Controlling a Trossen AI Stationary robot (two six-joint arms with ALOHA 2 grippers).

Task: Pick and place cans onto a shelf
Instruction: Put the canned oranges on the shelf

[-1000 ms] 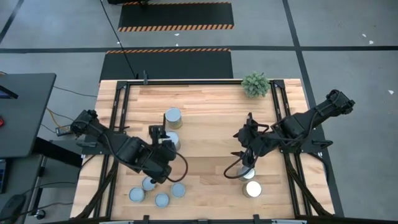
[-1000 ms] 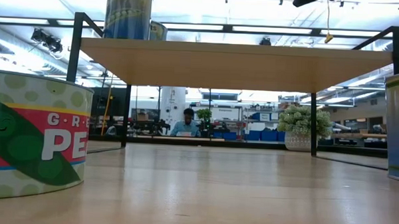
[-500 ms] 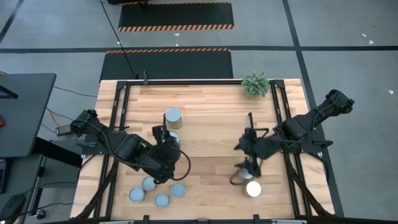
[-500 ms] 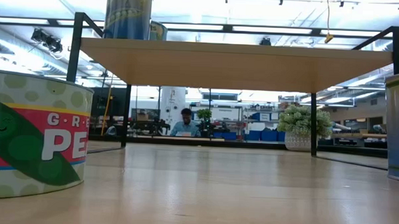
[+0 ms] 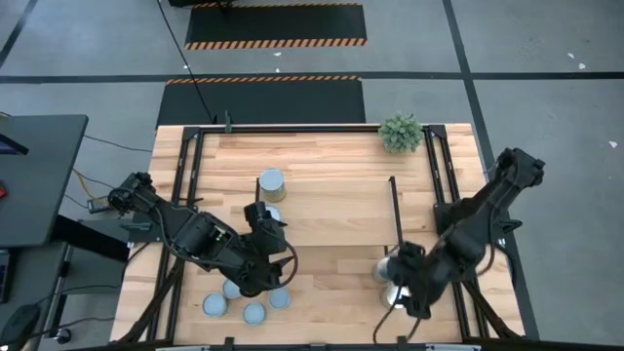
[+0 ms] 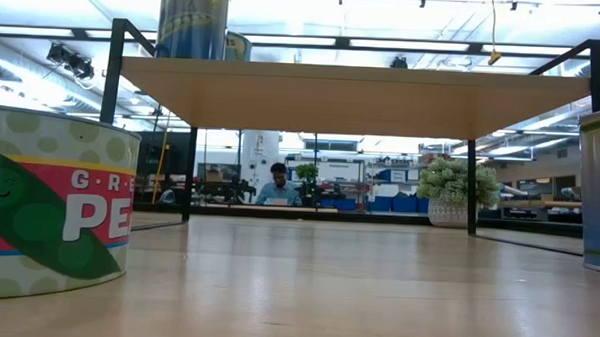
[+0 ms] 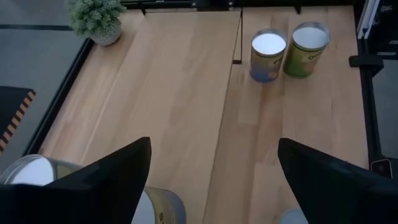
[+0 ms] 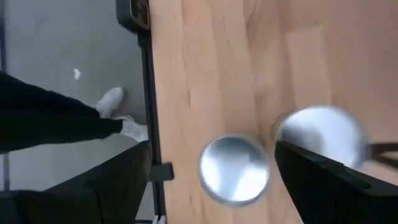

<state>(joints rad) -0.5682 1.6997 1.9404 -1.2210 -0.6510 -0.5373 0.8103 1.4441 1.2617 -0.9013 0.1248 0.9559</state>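
The shelf [image 5: 331,185] is a light-wood board on black rod frames, with two wide cans [image 5: 271,182] standing on it. My left gripper [image 5: 265,216] hovers open just above the nearer of them [image 7: 155,208], touching nothing. Several small blue-grey-topped cans [image 5: 253,312] stand on the tabletop at the near left. Two more cans [image 7: 268,56] stand at the near right. My right gripper [image 5: 402,281] hangs open above these two, which show between its fingers [image 8: 235,168], apart from them.
A small potted plant [image 5: 401,132] stands at the far right corner. A person's leg and shoe [image 8: 112,99] show on the floor past the table's near edge. In the low view a large labelled can [image 6: 48,215] stands close at the left, and bare tabletop runs under the shelf [image 6: 353,95].
My right gripper has swung from the shelf's right end toward the table's near edge and sunk a little, ending over the two near-right cans. My left gripper has tipped up somewhat and stayed over the shelf cans. Both stay open.
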